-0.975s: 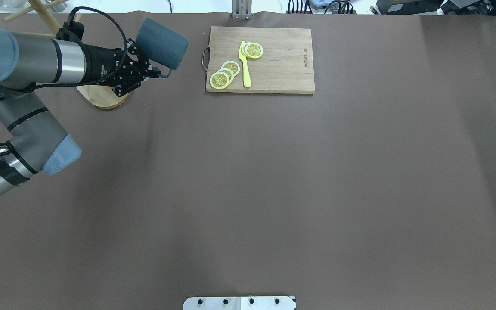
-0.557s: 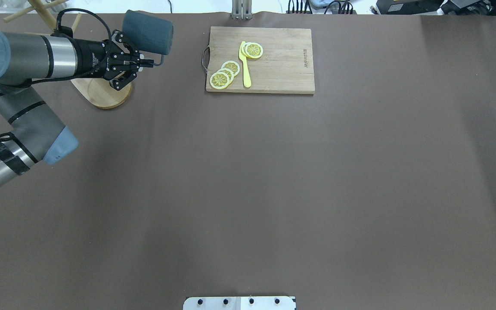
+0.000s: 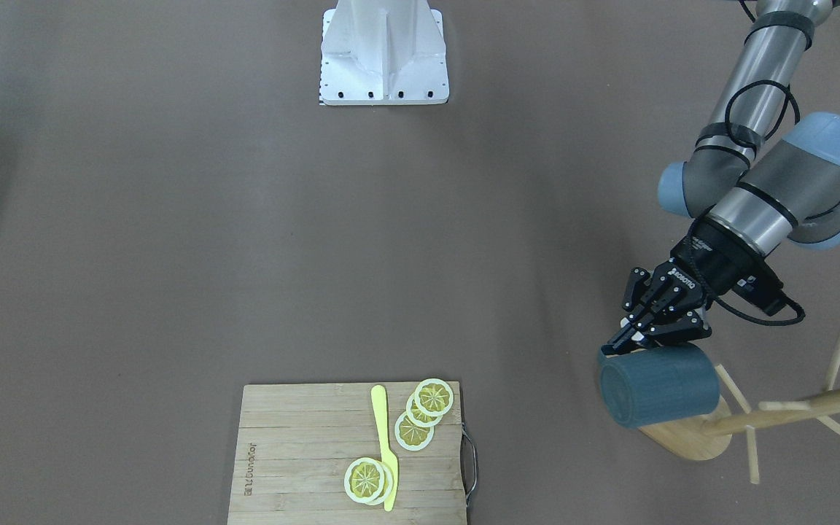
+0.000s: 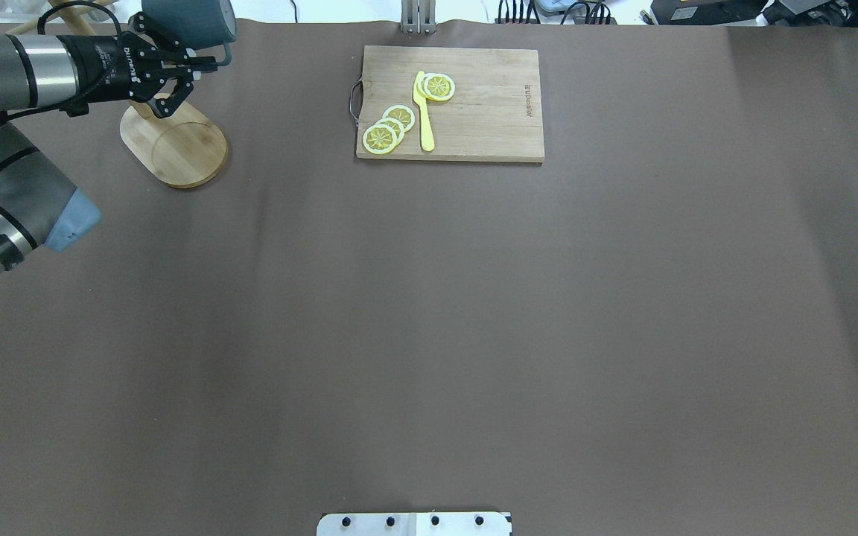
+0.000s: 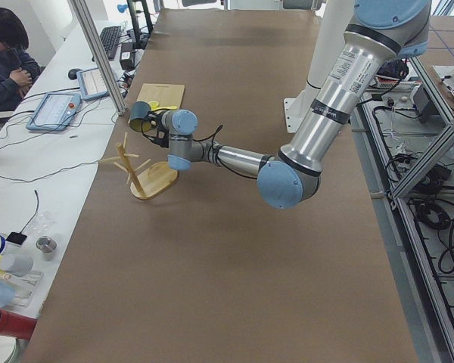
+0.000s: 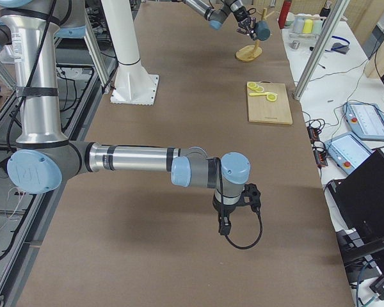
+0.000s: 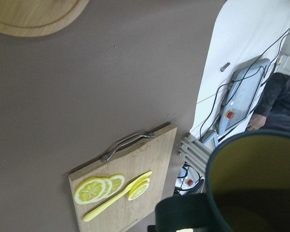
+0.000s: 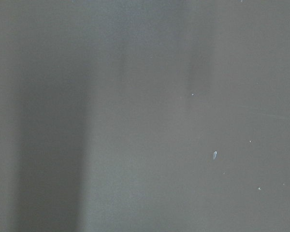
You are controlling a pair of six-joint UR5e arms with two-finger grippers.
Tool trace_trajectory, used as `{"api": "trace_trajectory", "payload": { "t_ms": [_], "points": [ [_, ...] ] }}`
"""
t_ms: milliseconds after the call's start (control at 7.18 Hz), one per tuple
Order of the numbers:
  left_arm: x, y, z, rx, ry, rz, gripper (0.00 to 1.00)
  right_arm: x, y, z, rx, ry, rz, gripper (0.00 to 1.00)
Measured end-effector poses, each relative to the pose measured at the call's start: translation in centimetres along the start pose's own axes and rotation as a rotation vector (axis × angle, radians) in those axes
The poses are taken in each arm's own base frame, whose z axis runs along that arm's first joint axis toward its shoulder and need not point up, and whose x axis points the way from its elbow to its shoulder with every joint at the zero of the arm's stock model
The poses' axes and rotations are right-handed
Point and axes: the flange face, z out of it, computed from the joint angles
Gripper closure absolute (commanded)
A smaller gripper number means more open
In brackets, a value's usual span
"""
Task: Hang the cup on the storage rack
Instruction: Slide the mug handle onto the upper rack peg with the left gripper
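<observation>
While aloft, cup (image 3: pixel 657 385) now nearer rack (image 3: pixel 777 417)

A wide matte brown worktop (image 4: pixel 474 335) lies under even light. Beside it runs a long white desk (image 5: pixel 68 189), where a dark-clothed person (image 5: pixel 6 64) sits near a silver metal post (image 5: pixel 97 53).

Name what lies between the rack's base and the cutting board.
Nothing: in the overhead view, only bare table separates the storage rack base from the cutting board.
</observation>
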Motion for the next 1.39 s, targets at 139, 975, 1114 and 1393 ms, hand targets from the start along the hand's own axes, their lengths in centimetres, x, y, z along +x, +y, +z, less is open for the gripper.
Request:
{"api": "trace_trajectory", "payload": {
  "t_ms": [139,975,1114,1393],
  "points": [
    [0.1,-1.3,-0.4,-0.023,0.03,-0.052,1.0,-0.1,0.0,-0.1,0.003,0.001,-0.003,0.0],
    [-0.2,-3.1,-1.8,-0.127,0.105,-0.199,1.0,-0.3,-0.3,-0.5,0.012,0.005,-0.01,0.0],
    [0.0,-2.8,-1.7,-0.133,0.11,-0.198,1.0,-0.3,-0.3,-0.5,0.011,0.005,-0.01,0.0],
    [0.4,-1.6,-1.2,-0.151,0.118,-0.184,1.0,-0.3,-0.3,-0.5,0.011,0.005,-0.01,0.0]
  ]
}}
